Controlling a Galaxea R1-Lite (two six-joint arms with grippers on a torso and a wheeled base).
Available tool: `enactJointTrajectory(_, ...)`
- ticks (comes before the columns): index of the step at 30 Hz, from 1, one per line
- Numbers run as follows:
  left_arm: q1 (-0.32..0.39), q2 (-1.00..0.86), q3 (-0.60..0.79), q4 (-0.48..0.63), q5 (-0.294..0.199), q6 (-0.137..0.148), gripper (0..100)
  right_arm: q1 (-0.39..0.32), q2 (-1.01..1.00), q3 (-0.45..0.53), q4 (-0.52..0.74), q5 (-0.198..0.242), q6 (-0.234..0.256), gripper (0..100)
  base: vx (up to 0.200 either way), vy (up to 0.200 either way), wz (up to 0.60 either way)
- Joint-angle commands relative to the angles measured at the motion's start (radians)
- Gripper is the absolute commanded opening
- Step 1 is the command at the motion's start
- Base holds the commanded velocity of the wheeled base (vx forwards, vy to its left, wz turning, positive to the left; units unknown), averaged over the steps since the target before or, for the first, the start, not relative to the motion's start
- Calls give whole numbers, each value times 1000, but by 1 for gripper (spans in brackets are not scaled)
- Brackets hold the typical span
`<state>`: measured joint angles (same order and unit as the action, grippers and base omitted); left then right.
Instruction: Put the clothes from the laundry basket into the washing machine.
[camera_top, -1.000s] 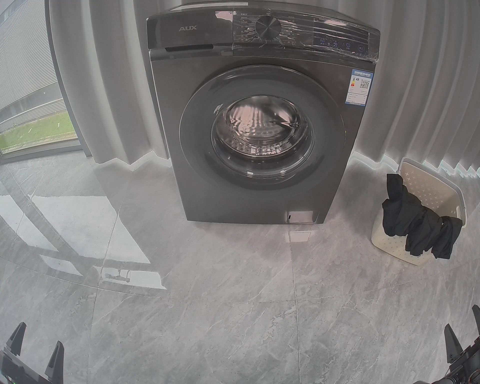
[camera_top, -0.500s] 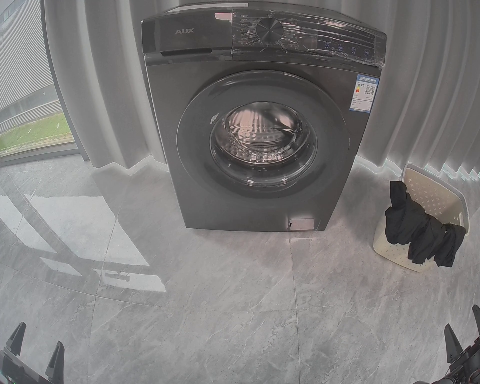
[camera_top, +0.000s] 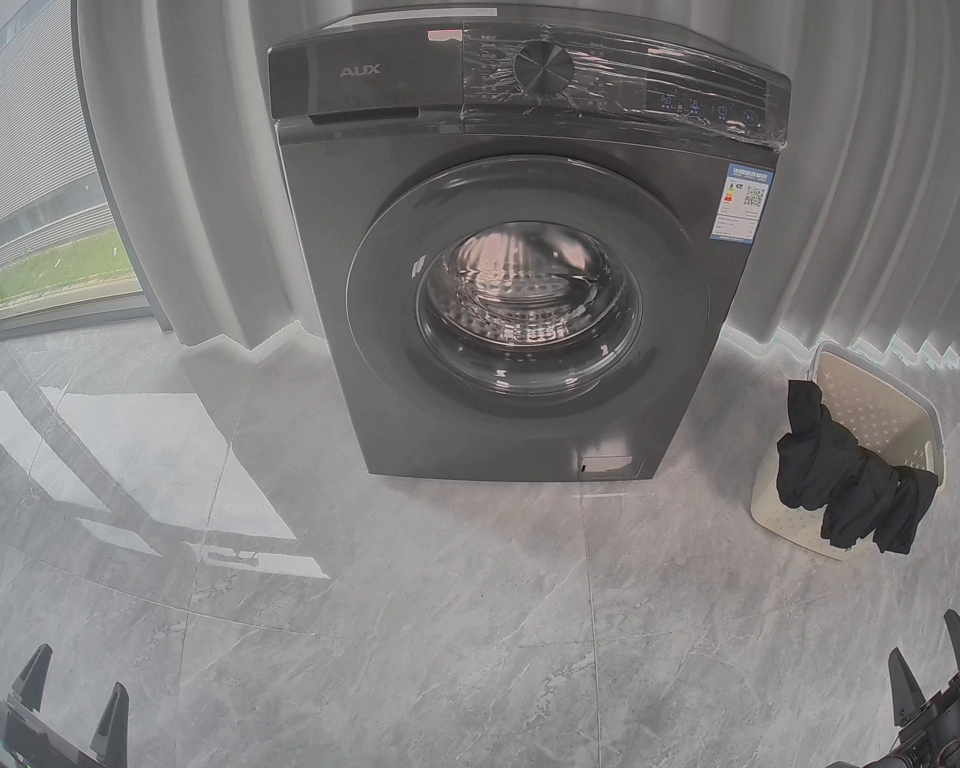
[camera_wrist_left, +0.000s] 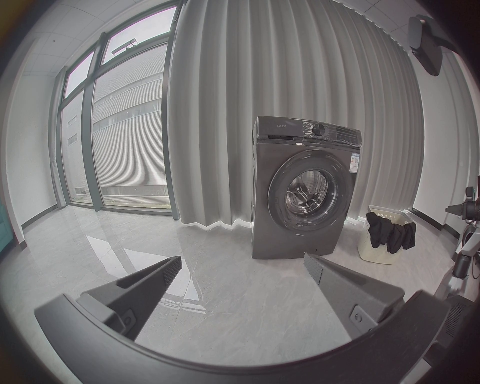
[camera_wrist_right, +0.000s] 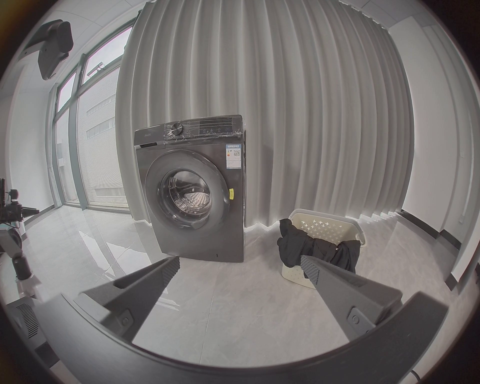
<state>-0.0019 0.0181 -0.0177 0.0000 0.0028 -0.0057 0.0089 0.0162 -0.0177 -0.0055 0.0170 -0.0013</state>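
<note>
A dark grey front-loading washing machine (camera_top: 520, 250) (camera_wrist_left: 302, 192) (camera_wrist_right: 192, 192) stands against the curtain, its round door shut. To its right a cream laundry basket (camera_top: 880, 400) (camera_wrist_left: 382, 214) (camera_wrist_right: 332, 227) sits on the floor, with black clothes (camera_top: 850, 475) (camera_wrist_left: 390, 232) (camera_wrist_right: 312, 247) draped over its near rim. My left gripper (camera_top: 70, 690) (camera_wrist_left: 240, 262) is low at the front left, open and empty. Low at the front right, my right gripper (camera_top: 930, 655) (camera_wrist_right: 240, 262) is open and empty too. Both are well short of the machine and the basket.
Glossy grey floor tiles (camera_top: 450, 600) stretch between me and the machine. White pleated curtains (camera_top: 870, 170) run behind the machine and the basket. A floor-length window (camera_top: 50, 200) is at the far left.
The whole head view has shifted: machine and basket look larger and lower, so the camera has moved closer. Both grippers hold the same place in the view, still open.
</note>
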Motion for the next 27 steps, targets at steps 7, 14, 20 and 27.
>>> enactJointTrajectory(7,-1,-15,18,0,0,-2,100,0,-10,18,-1,1,-2,100,0,0,-343)
enactJointTrajectory(14,0,-15,18,0,0,-2,100,0,-10,18,-1,1,0,100,0,0,-86)
enactJointTrajectory(20,-1,-15,18,0,-1,-2,100,0,-10,18,-1,1,-2,100,0,0,0)
enactJointTrajectory(27,-1,-15,18,0,0,-2,100,0,-10,18,-1,1,-2,100,0,0,-257)
